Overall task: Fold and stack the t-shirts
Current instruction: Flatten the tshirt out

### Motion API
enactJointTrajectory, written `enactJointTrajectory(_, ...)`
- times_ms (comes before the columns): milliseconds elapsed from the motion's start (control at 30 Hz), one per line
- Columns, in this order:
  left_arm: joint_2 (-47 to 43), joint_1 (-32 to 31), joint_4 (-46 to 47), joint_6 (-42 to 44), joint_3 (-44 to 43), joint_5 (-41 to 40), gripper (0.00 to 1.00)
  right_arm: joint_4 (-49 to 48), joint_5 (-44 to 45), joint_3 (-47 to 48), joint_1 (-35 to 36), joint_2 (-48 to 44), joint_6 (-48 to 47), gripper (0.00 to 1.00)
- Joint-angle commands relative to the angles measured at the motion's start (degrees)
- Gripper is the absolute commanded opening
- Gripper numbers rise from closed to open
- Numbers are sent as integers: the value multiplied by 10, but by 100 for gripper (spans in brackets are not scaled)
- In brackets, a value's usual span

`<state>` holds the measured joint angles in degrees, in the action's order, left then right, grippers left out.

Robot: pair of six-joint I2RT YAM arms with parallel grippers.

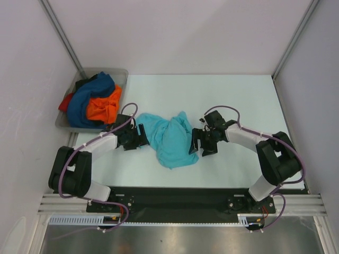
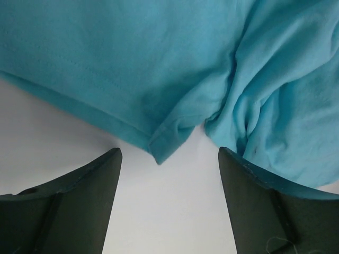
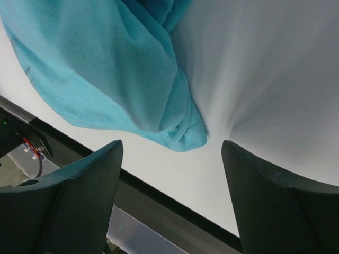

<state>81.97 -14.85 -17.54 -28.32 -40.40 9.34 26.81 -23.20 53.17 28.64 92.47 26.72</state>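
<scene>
- Left gripper (image 2: pixel 169 152) sits at the left edge of the crumpled turquoise cloth t-shirt (image 1: pixel 170 138), jaws wide and empty, lined up on a hemmed corner.
- Right gripper (image 3: pixel 172 144), equally wide, faces a bunched tip on the opposite side, likely so the pair can spread the shirt flat.
- Shirt lies mid-table on the white tabletop (image 1: pixel 238 95).
- Dark blue shirt (image 1: pixel 87 103), orange shirt (image 1: pixel 104 108) and red shirt (image 1: pixel 65 101) are heaped in the grey plastic tray (image 1: pixel 119 72).

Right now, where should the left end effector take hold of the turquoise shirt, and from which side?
Grip the hemmed corner of the turquoise t-shirt, coming in low from the shirt's left edge. That stitched point juts out over the bare table, aimed straight into the open left end effector and clear of the bunched folds.
</scene>
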Motion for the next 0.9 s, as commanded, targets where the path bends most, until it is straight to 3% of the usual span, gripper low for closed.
enactJointTrajectory(0, 26, 2, 14, 25, -32, -15, 79, -17, 5, 19, 12, 18, -18, 79)
enactJointTrajectory(100, 55, 2, 10, 32, -55, -16, 76, -25, 7, 21, 12, 34, -14, 74)
enactJointTrajectory(200, 80, 2, 12, 33, -70, 1, 60, -28, 8, 27, 14, 49, -6, 65)
enactJointTrajectory(267, 85, 2, 9, 32, -75, 4, 44, -28, 23, 27, 13, 51, 0, 60)
enactJointTrajectory(367, 65, 2, -10, 40, -81, -14, 18, -23, 64, 33, 14, 51, 6, 35)
enactJointTrajectory(400, 55, 2, -23, 41, -84, -20, 12, -20, 92, 42, 12, 51, 7, 13)
enactJointTrajectory(433, 46, 2, -31, 46, -86, -33, 0, -11, 115, 49, 12, 51, 7, 3)
enactJointTrajectory(667, -113, 2, -132, 64, -128, -121, 0, 137, 269, 152, 10, -14, -18, 0)
enactJointTrajectory(867, -237, 3, -218, 104, -250, -237, 1, 245, 350, 264, -1, -99, -77, 0)
